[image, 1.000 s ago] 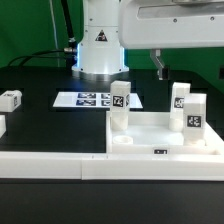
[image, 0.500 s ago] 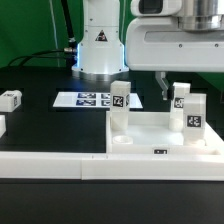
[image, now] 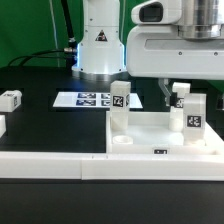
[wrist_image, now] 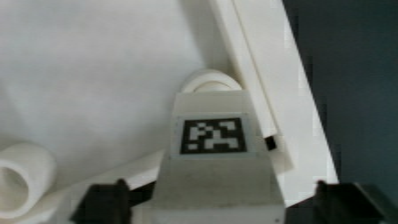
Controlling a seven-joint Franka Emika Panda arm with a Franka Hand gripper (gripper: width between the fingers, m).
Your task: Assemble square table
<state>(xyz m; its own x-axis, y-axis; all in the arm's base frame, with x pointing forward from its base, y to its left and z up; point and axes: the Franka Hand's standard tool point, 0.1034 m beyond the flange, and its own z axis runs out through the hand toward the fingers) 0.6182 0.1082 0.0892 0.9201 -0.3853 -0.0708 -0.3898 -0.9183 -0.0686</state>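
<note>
Nearest the camera, the long white rail (image: pixel 60 168) is lying across the bottom of the exterior view. Just behind it, at lower right, the square tabletop (image: pixel 150 133) is sitting flat with three tagged legs standing on it: the left leg (image: pixel 120 103), the near right leg (image: pixel 194 115) and, behind that, the far right leg (image: pixel 180 97).

Over the last second the gripper (image: pixel 176 94) has been coming down from the upper right of the frame, and it is now straddling the near right leg. In the wrist view that leg (wrist_image: pixel 217 135) is standing between the dark fingertips (wrist_image: pixel 107 200), with a thin gap showing on each side. The gripper (wrist_image: pixel 217 205) is therefore spread wide and not yet holding anything.

I judge this to be the approach to a grasp, probably for seating or turning that leg in its corner.

Farther back, the marker board (image: pixel 95 100) and a loose leg (image: pixel 10 99) at middle left are lying untouched.
</note>
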